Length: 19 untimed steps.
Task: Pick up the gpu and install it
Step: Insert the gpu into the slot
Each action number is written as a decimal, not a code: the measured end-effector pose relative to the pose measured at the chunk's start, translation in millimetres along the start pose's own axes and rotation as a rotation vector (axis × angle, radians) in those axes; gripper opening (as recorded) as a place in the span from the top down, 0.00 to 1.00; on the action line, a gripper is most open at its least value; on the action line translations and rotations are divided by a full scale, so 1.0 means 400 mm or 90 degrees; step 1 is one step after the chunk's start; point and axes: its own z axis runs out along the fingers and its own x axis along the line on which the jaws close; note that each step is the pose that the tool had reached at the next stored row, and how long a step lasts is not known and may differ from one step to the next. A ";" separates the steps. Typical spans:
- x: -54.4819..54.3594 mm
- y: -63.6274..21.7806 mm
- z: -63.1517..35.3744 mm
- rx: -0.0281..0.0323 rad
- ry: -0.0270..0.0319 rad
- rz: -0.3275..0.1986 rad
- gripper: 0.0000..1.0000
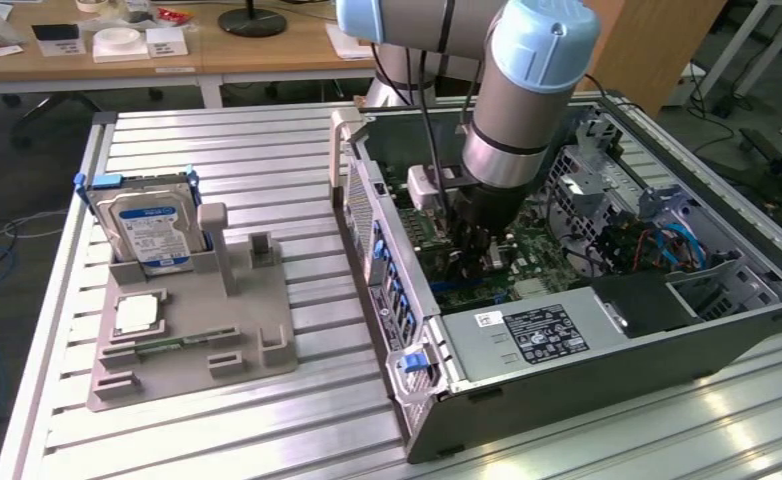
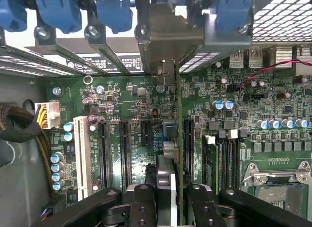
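Observation:
The gpu (image 2: 178,139) appears edge-on as a thin greenish strip running across the motherboard (image 2: 131,97). Its metal end bracket (image 2: 168,36) lies against the case's rear slot openings. My gripper (image 2: 170,200) is shut on the card, with one black finger (image 2: 141,202) on each side. The card stands beside a long black expansion slot (image 2: 188,144); I cannot tell whether its edge sits in a slot. In the exterior view my gripper (image 1: 482,260) reaches down inside the open computer case (image 1: 605,370), low over the board.
A blue-labelled silver hard drive (image 1: 151,228) and a small square processor chip (image 1: 138,315) rest on a grey fixture (image 1: 260,345) at the exterior view's left. Inside the case, a power supply (image 1: 538,332), drive cage (image 1: 731,285) and cables (image 1: 658,245) crowd the board.

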 end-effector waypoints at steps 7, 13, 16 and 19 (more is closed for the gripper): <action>0.000 0.000 0.005 -0.0003 -0.0003 0.000 0.72; 0.000 0.000 -0.002 -0.0002 -0.0004 0.000 0.72; 0.000 0.000 -0.002 -0.0002 -0.0004 0.000 0.72; 0.002 0.000 -0.002 -0.0003 -0.0004 0.000 0.72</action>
